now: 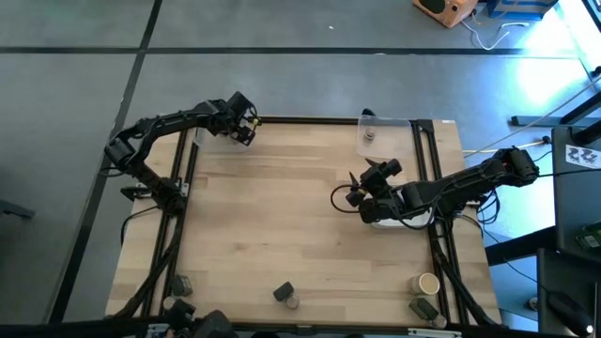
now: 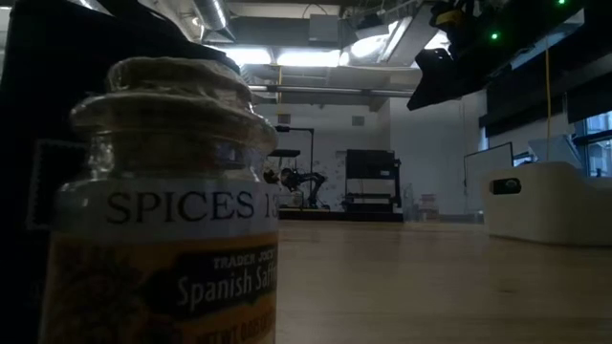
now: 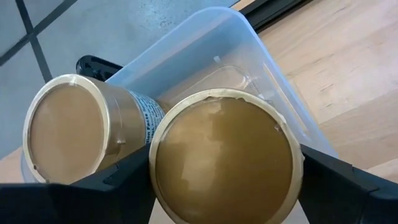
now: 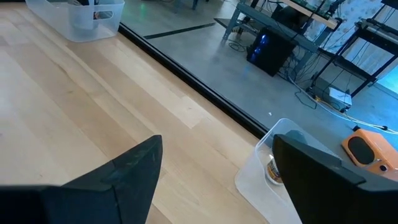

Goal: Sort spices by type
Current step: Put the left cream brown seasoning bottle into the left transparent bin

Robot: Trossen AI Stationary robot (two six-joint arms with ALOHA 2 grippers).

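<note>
At the table's far left corner, our left gripper (image 1: 246, 125) reaches out on a bent arm over a clear plastic tray (image 3: 267, 68), its fingers clamped on a tan cylinder (image 3: 225, 157) whose pale round top faces the wrist camera. A second tan cylinder (image 3: 74, 127) stands upright in that tray, just beside the held one. Our right arm stretches in from the right edge, elbow low, with the right gripper (image 1: 357, 188) hovering above the bare wood right of centre; its fingers (image 4: 127, 171) stand wide apart with nothing between them. Just behind that wrist sits a white rectangular dish (image 2: 550, 201). At the far edge, a second clear tray (image 1: 385, 134) holds a small grey-capped jar (image 1: 369, 135). Along the near edge we see a tan cylinder (image 1: 427, 283) standing upright, a dark grey boxy pack (image 1: 424, 309) near it, and another dark pack (image 1: 283, 292) with a small jar (image 1: 293, 302) touching it near the middle. Right against the low camera stands a saffron jar (image 2: 163, 205), labelled Spanish Saffron.
</note>
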